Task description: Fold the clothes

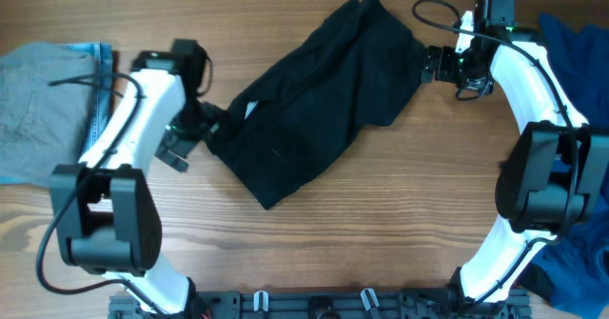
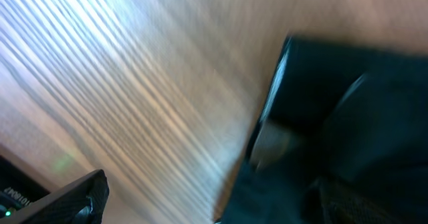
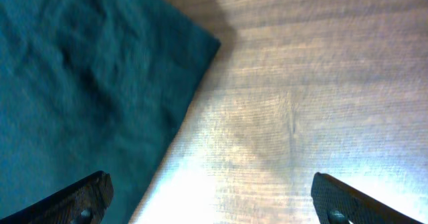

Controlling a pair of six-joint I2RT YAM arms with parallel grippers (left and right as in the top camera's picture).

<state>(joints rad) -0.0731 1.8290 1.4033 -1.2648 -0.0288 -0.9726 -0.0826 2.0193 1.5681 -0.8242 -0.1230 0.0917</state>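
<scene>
Shirt (image 1: 324, 90): black, plain and soft. It is laid loosely at the middle of the table (image 1: 409, 224), on a slant from near left to far right.
Shirt shape: the near-left end is broad and blunt. The far-right end narrows to a peak close to the table's far edge. Ridges and folds are seen along its length; it is not flattened.
Left gripper (image 1: 209, 129): set at the shirt's left edge, above the cloth. The wrist view is blurred. One finger (image 2: 67, 197) is seen over bare wood, and the other side is covered by black cloth. The jaws are open.
Right gripper (image 1: 430, 64): placed just beside the shirt's right edge. In the wrist view the jaws are spread wide, with bare wood and part of the cloth between them. The cloth's edge runs close to one finger and reads as dark teal in that view.
Grey garment (image 1: 38, 100): folded flat at the table's left edge, lying on a light blue garment (image 1: 98, 90), well apart from the shirt.
Royal blue garment (image 1: 571, 33): heaped at the right edge, behind the right arm.
Open room: bare wood is found across the near middle in front of the shirt, and at the far left between the shirt and the grey garment.
Table surface: pale brown wood with straight grain. Glare is seen in both wrist views.
</scene>
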